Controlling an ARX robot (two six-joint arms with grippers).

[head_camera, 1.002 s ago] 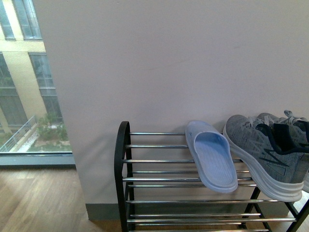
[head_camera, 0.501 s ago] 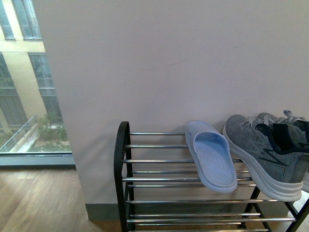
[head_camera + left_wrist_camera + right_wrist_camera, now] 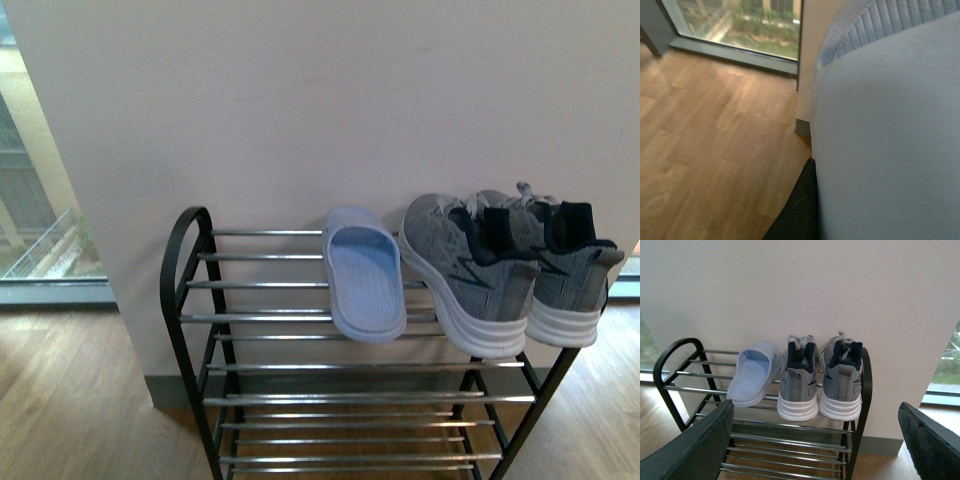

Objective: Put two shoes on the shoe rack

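Observation:
The shoe rack (image 3: pixel 190 290) stands against the wall, black-framed with chrome rods. On its top shelf lie one pale blue foam slide (image 3: pixel 365 275) and, to its right, two grey knit sneakers (image 3: pixel 465 270) (image 3: pixel 555 265), heels outward. Neither arm shows in the front view. My left gripper (image 3: pixel 820 192) is shut on another pale blue slide (image 3: pixel 890 140), which fills much of the left wrist view; only one black finger (image 3: pixel 799 212) shows. My right gripper (image 3: pixel 816 407) is open and holds nothing, facing the rack (image 3: pixel 863 390), the shelved slide (image 3: pixel 752 372) and the sneakers (image 3: pixel 797 382) from a distance.
Wood floor (image 3: pixel 715 150) runs to a low window (image 3: pixel 740 20) left of the wall corner. Another window (image 3: pixel 947 375) lies right of the rack. The top shelf has bare rods (image 3: pixel 260 285) left of the slide. Lower shelves (image 3: pixel 350 420) hold nothing visible.
The front view has swung right and back: the rack now sits further left and both sneakers show whole. The shoes on the shelf have not moved.

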